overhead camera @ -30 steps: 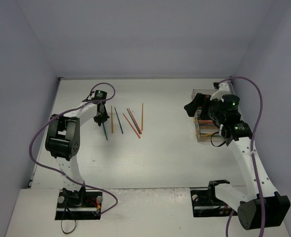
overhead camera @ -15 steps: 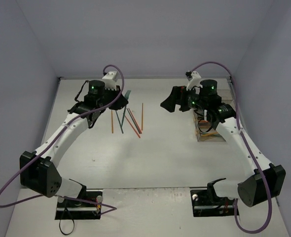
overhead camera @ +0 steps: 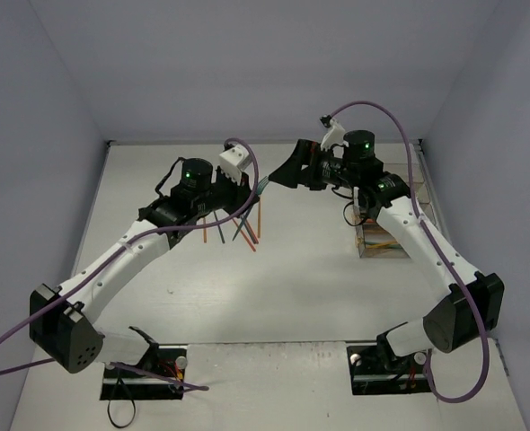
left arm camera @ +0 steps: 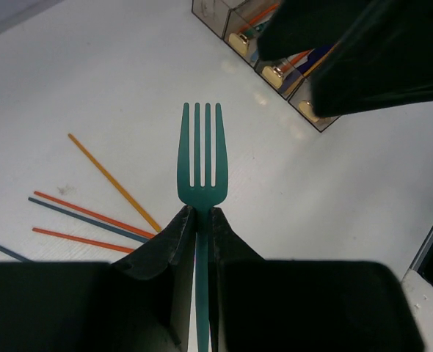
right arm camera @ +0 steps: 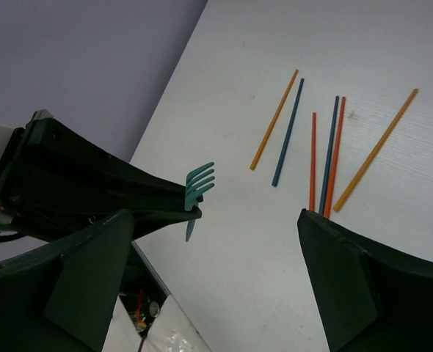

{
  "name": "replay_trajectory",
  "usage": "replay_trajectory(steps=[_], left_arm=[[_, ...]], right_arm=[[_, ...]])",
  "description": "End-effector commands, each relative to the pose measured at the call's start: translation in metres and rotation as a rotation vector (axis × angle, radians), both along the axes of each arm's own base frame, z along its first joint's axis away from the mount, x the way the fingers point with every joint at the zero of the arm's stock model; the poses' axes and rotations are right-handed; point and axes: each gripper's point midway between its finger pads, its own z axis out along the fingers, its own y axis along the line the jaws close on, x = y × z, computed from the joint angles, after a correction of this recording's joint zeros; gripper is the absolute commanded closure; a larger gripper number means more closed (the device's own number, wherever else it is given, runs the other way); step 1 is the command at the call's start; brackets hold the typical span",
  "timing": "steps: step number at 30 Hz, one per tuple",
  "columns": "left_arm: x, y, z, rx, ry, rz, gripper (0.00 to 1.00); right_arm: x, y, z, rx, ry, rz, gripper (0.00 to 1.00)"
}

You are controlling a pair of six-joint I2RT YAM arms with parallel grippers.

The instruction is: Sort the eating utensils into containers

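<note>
My left gripper (left arm camera: 199, 213) is shut on the handle of a teal fork (left arm camera: 199, 161), held in the air with its tines pointing away. In the top view this fork (overhead camera: 259, 186) hangs over the middle back of the table, and my right gripper (overhead camera: 287, 171) faces it from the right, open and a short way off. The right wrist view shows the fork (right arm camera: 198, 187) between the wide-apart fingers of my right gripper (right arm camera: 215, 216), not touched. Several orange, red and navy chopsticks (right arm camera: 326, 158) lie on the table. The containers (overhead camera: 377, 247) stand at the right and hold utensils.
The chopsticks (overhead camera: 238, 224) lie fanned out below my left gripper. The containers (left arm camera: 312, 117) show at the top right of the left wrist view, partly behind the dark bulk of the right gripper (left arm camera: 363, 51). Purple cables loop above both arms. Walls close the table's back and sides.
My left arm has lifted the teal fork off the table and carried it right toward the middle. My right arm has swung left from the containers to meet it.
</note>
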Motion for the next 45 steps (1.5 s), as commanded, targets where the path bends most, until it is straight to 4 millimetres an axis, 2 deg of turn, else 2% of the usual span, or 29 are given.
replay_trajectory(steps=[1,6,10,14,23,29,34,35,38,43,45], left_arm=[[-0.003,-0.008,0.053,-0.044,-0.208,-0.045,1.00],[-0.007,-0.012,0.055,-0.024,-0.241,-0.065,1.00],[-0.007,-0.012,0.059,-0.016,-0.267,-0.062,1.00],[-0.007,-0.013,0.060,-0.010,-0.272,-0.064,1.00],[-0.009,-0.018,0.060,-0.011,-0.277,-0.082,1.00],[-0.009,-0.017,0.059,-0.011,-0.277,-0.081,1.00],[-0.007,-0.017,0.051,0.004,-0.264,-0.072,1.00],[-0.007,-0.017,0.051,0.005,-0.264,-0.071,0.96],[-0.005,-0.014,0.042,0.024,-0.246,-0.051,0.49],[0.002,-0.003,0.030,0.053,-0.242,0.013,0.20],[0.006,0.007,0.023,0.080,-0.234,0.063,0.11]], right_arm=[[-0.006,0.026,0.036,0.118,-0.036,0.066,0.12],[-0.010,0.035,0.036,0.136,-0.020,0.087,0.24],[-0.012,0.039,0.033,0.141,-0.006,0.096,0.37],[-0.014,0.040,0.032,0.144,0.002,0.102,0.50],[-0.013,0.040,0.020,0.132,0.024,0.096,0.72],[-0.011,0.040,0.012,0.121,0.032,0.088,0.99],[-0.006,0.037,0.007,0.113,0.033,0.074,1.00],[-0.006,0.037,0.007,0.112,0.034,0.073,1.00],[0.000,0.030,0.008,0.112,0.028,0.055,1.00],[0.018,0.008,0.005,0.113,0.035,-0.003,1.00],[0.029,-0.011,0.004,0.116,0.040,-0.052,1.00]])
